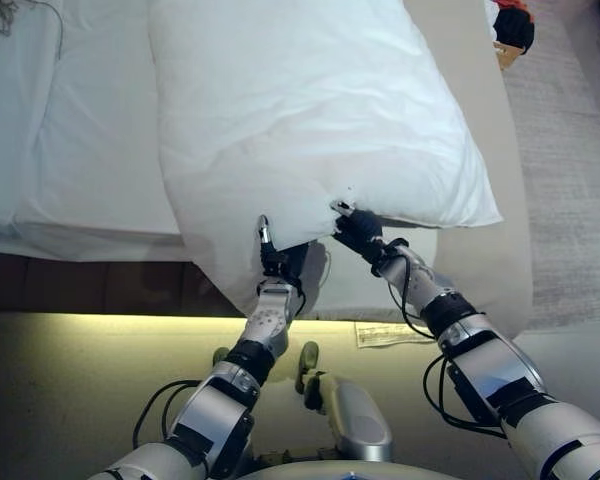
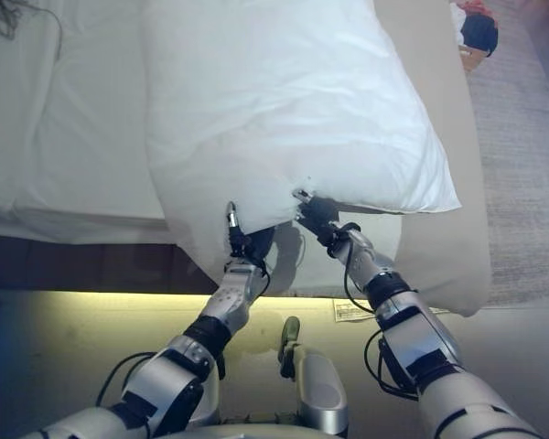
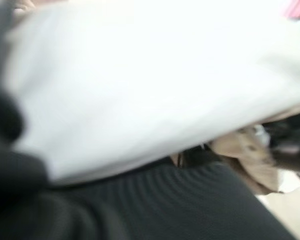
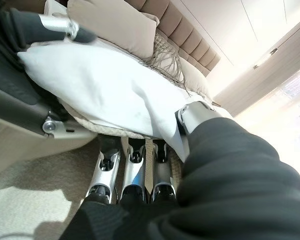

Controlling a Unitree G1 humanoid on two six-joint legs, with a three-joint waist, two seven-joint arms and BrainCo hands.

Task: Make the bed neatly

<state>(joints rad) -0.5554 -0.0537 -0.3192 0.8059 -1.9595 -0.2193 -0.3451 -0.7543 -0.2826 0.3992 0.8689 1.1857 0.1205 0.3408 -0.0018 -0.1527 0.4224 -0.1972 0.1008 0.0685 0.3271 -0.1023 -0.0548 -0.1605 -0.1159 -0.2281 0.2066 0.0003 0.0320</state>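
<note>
**One robot hand holds and another meets the near edge of a white pillow over a bed**

Nearest the robot, a lit strip of pale floor [image 1: 80, 360] runs along the side of the bed, with a small printed paper [image 1: 392, 334] lying on it just below the right arm.

Both arms reach forward to the pillow's near edge, side by side and close together. The left hand [image 1: 276, 262] meets the lower corner of the pillow [image 1: 300, 110] from underneath; its fingers are hidden behind the cloth, so I cannot tell whether they are open or closed. The right hand [image 1: 358, 231] pinches the same edge a little farther along, its thumb on top and its fingers curled beneath the fabric (the right wrist view shows this grip clearly).

The large white pillow lies lengthwise across the bed, and its near corner overhangs the bed's edge towards the floor.

Beyond and to the left, the white sheet [image 1: 70, 120] lies flat with open room. To the right, a beige cover [image 1: 480, 120] runs along the bed's end, then grey carpet [image 1: 570, 170].
</note>
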